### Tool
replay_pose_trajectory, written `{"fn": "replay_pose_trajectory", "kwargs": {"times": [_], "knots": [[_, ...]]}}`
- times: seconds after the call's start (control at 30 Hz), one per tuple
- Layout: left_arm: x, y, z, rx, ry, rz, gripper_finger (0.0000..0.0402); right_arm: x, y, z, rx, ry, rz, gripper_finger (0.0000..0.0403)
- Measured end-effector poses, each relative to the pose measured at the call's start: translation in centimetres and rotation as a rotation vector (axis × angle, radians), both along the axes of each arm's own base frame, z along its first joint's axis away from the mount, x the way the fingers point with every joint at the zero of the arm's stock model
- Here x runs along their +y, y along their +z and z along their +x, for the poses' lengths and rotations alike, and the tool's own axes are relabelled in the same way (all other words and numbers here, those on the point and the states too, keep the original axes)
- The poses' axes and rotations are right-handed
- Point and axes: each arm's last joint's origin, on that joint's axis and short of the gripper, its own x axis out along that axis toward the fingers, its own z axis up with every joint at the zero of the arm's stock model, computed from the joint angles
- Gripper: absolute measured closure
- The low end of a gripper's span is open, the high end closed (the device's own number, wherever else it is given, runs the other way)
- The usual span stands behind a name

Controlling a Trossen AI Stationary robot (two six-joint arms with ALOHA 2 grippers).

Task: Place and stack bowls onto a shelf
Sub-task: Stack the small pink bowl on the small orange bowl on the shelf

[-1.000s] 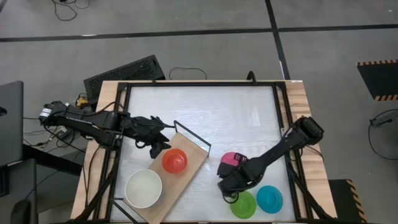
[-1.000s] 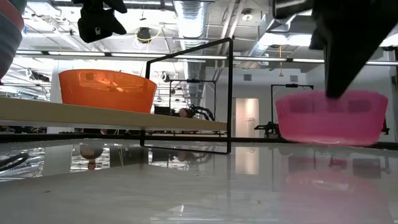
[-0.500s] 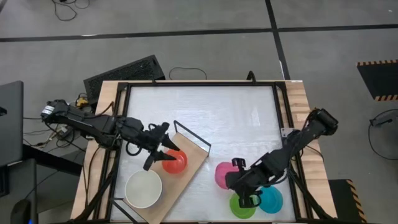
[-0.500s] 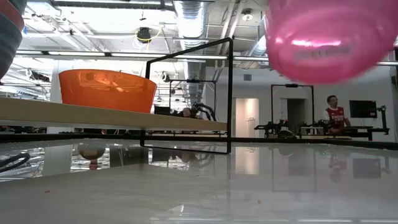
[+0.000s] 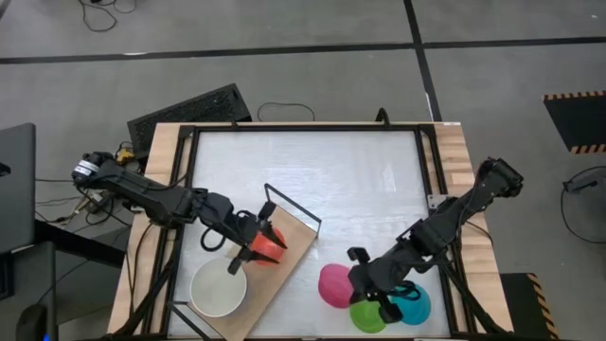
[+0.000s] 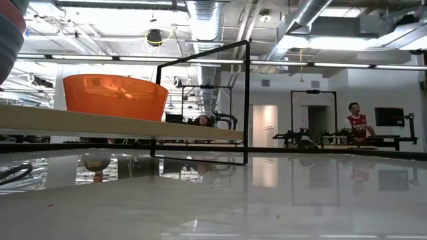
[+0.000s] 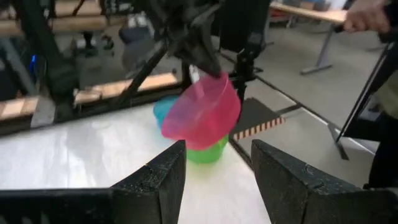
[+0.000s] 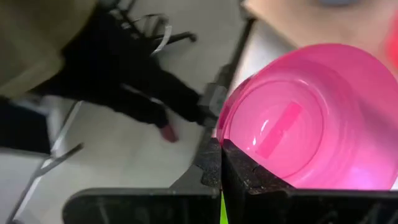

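A red bowl (image 5: 271, 245) and a cream-white bowl (image 5: 218, 288) stand on the light-wood shelf (image 5: 295, 233). The red bowl (image 6: 115, 97) also shows on the shelf board (image 6: 133, 124) in the low view. My left gripper (image 5: 248, 241) is open and hovers over the red bowl's left side. My right gripper (image 5: 360, 281) is shut on a magenta bowl (image 5: 335, 286), held in the air beside a lime green bowl (image 5: 367, 316) and a cyan bowl (image 5: 414, 303), which stand on the table. The other bowls are in view. My right gripper pinches the magenta bowl's rim (image 8: 225, 138) between its two fingers, one finger inside the bowl and one outside. The fingers come at it from above, slanting from the table's right. The bowl (image 7: 202, 112) hangs tilted below the fingers, lifted clear of the table.
The shelf's black wire frame (image 5: 289, 201) rises at its far end and shows as an upright loop (image 6: 247, 100) in the low view. A black rail frames the white tabletop (image 5: 312, 170). A person (image 6: 353, 122) stands far off in the room.
My right gripper has lifted the magenta bowl off the table, tipped it and carried it toward the near edge, up out of the low view. My left gripper has gone toward the right and near edges, from beside the shelf's far end to over the red bowl.
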Motion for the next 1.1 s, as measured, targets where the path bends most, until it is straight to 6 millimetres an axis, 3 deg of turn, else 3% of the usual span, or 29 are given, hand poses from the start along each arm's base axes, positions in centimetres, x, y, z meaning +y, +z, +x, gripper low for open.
{"fn": "replay_pose_trajectory", "kwargs": {"times": [0.2,0.73,1.1], "knots": [[0.0,0.2,0.0,0.007,-0.098,-0.063,0.0235,-0.4,0.1,1.4,-0.014,0.036,0.058,0.0385],[-0.1,0.3,-0.1,0.02,-0.134,-0.1,0.0235,-2.7,5.2,4.2,-0.34,0.087,0.155,0.0385],[-0.2,0.9,-0.1,-0.044,-0.156,-0.116,0.0235,-3.4,5.8,4.9,-0.401,0.123,0.22,0.0385]]}}
